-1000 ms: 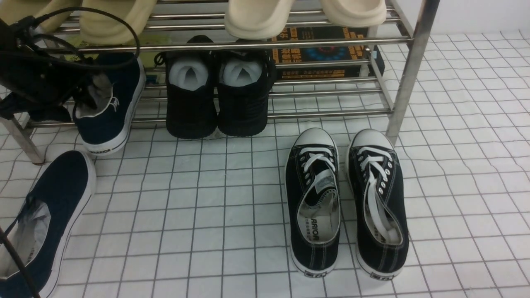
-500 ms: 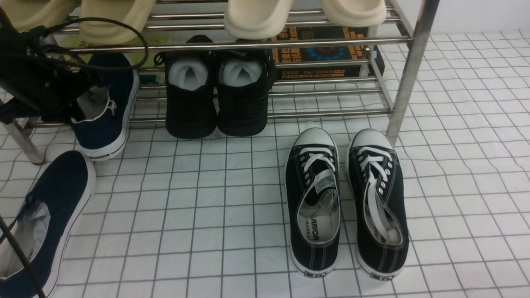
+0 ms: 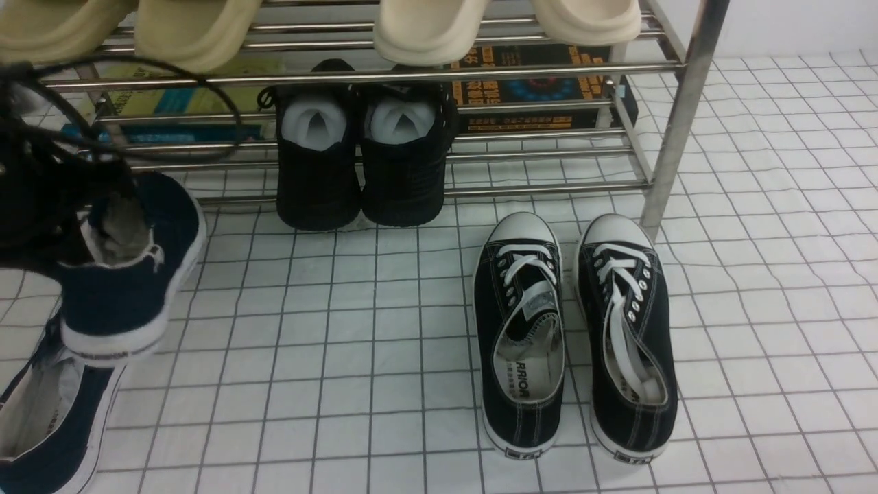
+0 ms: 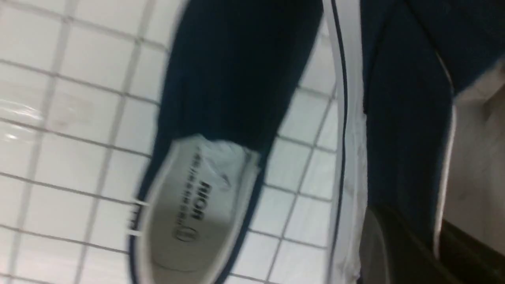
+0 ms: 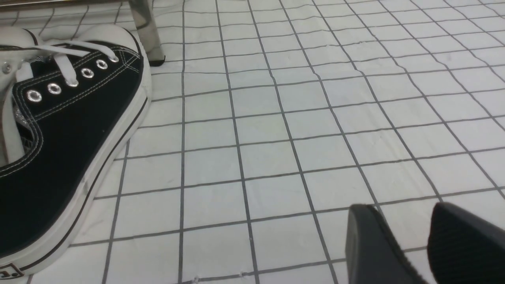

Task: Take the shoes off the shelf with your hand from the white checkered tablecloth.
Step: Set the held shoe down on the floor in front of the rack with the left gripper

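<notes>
My left gripper (image 3: 110,221), black with a looping cable, is shut on the side wall of one dark navy slip-on shoe (image 3: 130,281) at its opening. It holds the shoe in the air in front of the silver shelf (image 3: 411,72), heel toward me. The shoe's side also shows in the left wrist view (image 4: 402,118), pinched between the gripper's (image 4: 438,246) jaws. The second navy slip-on (image 3: 48,418) lies on the white checkered tablecloth (image 3: 343,329) just below it, also in the left wrist view (image 4: 232,79). My right gripper (image 5: 410,236) is open and empty, low over the cloth.
Black lace-up sneakers (image 3: 521,329) (image 3: 627,329) stand on the cloth right of centre; one is close in the right wrist view (image 5: 59,138). All-black paper-stuffed shoes (image 3: 315,165) sit on the lowest tier. Beige slippers (image 3: 425,27) sit above. A shelf leg (image 3: 675,116) stands at right.
My left gripper has pulled the navy slip-on off the shelf's lowest tier, toward me, to hang over the other slip-on. The books behind it now show.
</notes>
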Robot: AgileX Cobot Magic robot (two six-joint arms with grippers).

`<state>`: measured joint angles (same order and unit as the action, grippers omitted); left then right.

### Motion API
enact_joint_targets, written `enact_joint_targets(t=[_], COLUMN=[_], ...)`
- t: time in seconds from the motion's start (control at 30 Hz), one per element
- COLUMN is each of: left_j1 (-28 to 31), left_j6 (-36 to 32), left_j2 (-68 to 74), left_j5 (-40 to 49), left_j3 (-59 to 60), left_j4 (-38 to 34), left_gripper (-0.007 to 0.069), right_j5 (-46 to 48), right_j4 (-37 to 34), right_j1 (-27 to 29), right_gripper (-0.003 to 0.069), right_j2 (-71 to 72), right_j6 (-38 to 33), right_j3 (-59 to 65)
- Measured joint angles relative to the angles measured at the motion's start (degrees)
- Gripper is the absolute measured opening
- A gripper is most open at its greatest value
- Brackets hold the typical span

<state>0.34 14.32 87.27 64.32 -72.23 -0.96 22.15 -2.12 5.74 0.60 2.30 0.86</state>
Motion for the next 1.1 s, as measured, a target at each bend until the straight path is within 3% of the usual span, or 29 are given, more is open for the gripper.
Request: enact_joint_targets(t=[0.13, 0.33, 1.1], left_j1=[-4.78, -6.41, -6.43], left_j6=[2.1, 5.89, -0.12], left_j2=[-0.05, -0.06, -0.37], left_j5=[-5.79, -8.89, -11.94], left_j3=[5.35, 8.18, 17.27], left_j4=[0.96, 3.67, 5.68], left_gripper=[0.0026, 0.0026, 0.0027], right_j5=[0.0, 0.0, 0.0], right_j4=[0.0, 0.0, 0.0], right_j1=[0.0, 0.0, 0.0], right_gripper=[0.0241, 0.0241, 0.0241], right_j2=[0.0, 0.0, 0.0], right_j6=[0.0, 0.0, 0.0], right_j3=[0.0, 0.0, 0.0])
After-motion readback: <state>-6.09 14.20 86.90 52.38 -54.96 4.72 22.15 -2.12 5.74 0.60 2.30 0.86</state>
